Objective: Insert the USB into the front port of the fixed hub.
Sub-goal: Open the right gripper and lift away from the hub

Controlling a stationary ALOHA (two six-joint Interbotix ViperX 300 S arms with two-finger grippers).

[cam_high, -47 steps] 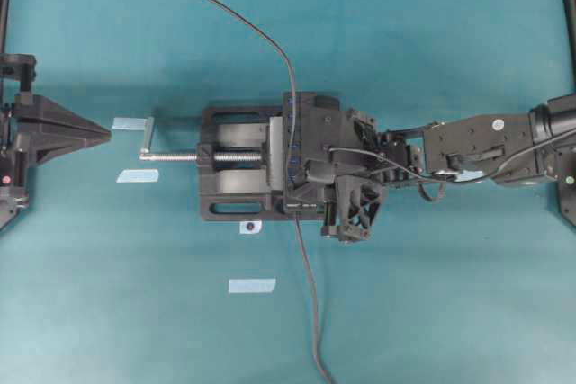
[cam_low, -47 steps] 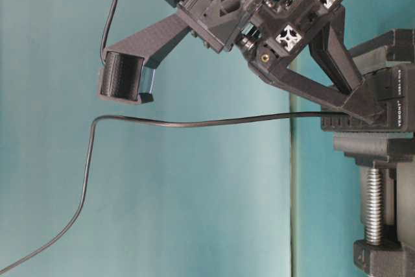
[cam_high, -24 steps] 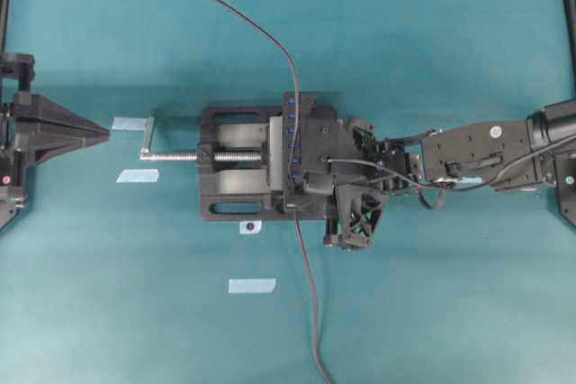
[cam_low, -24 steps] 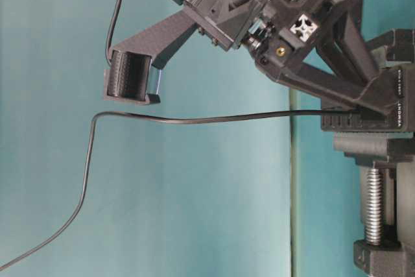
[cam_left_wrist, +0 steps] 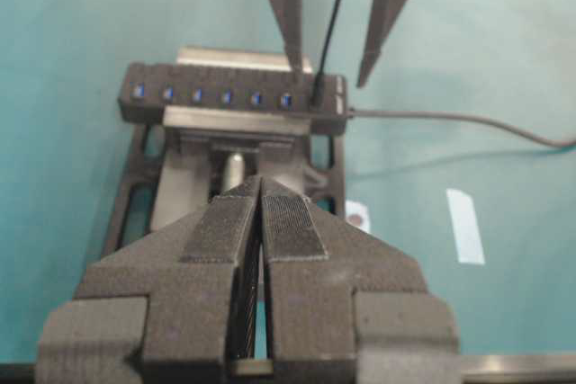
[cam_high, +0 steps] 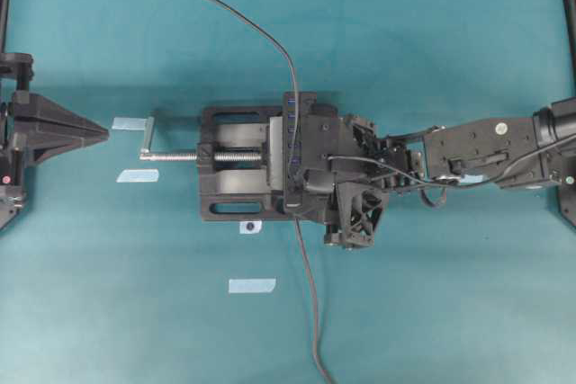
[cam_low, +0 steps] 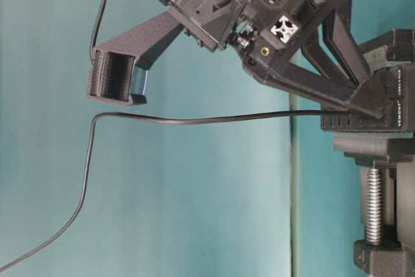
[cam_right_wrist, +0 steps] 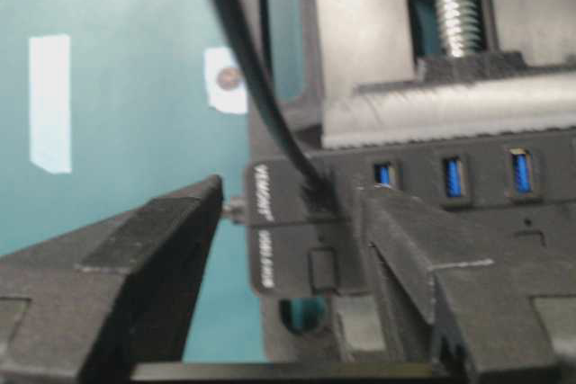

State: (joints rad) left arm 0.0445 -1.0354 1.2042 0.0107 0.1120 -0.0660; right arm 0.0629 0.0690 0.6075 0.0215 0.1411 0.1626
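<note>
USB (cam_left_wrist: 317, 92) plug sits seated in the end port of the fixed hub (cam_left_wrist: 229, 98), which is clamped in the vise (cam_high: 236, 174).

Overhead view: the right gripper (cam_high: 337, 182) extends low over the hub, wrist tilted downward. Risk: its cable (cam_high: 306, 294) trails close under the fingers; a careless retreat could snag it and pull the plug out.

Table-level view: jaws stand spread, one finger (cam_low: 117, 79) well clear of the cable, the other resting at the hub's end.

Left wrist view: the left gripper (cam_left_wrist: 259, 213) is pressed together, holding nothing, aimed at the vise from well apart.

Right wrist view: spread fingers straddle the plug without touching it.
</note>
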